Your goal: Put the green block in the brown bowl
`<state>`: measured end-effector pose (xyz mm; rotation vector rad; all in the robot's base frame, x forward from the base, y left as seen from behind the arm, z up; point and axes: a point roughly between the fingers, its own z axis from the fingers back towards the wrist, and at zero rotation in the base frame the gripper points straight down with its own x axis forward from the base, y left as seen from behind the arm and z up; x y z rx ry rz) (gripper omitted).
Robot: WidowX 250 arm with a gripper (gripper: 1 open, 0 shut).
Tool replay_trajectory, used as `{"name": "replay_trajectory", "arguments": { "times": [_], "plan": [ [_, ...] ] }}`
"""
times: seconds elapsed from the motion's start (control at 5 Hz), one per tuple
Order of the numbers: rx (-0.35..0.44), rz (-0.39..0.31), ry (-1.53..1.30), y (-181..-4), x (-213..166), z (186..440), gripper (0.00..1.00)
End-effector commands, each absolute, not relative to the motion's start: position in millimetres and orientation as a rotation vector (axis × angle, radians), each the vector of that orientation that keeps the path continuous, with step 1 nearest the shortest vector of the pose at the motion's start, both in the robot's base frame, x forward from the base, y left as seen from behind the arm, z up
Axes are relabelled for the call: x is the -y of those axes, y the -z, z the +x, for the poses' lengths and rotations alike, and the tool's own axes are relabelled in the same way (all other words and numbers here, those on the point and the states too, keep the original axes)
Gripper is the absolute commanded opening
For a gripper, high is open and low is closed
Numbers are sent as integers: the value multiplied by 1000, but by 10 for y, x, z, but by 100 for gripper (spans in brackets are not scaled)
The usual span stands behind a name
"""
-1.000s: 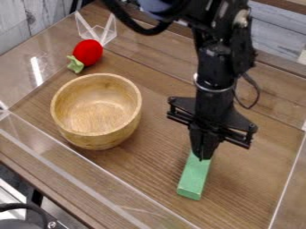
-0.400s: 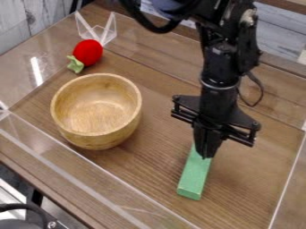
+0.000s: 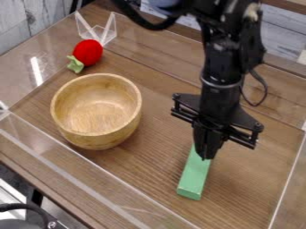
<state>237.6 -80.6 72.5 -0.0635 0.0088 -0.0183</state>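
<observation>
We see the tool (image 3: 207, 150) pointing straight down, lowered over the far end of the green block (image 3: 192, 177), which lies on the counter (image 3: 131, 174). To its left, well apart, sits the bowl (image 3: 97, 109), showing only bare wood inside. A red ball (image 3: 86, 51) lies beyond.
</observation>
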Motion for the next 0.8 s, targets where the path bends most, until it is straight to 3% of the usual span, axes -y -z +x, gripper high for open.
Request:
{"name": "replay_trajectory", "arguments": {
  "times": [0.0, 0.2, 0.4, 0.6],
  "plan": [
    [27, -73, 68, -848, 725, 2353, 0],
    [18, -74, 86, -802, 617, 2357, 100],
    [14, -75, 101, -775, 514, 2367, 0],
    [10, -76, 108, -779, 490, 2316, 0]
  ]
}}
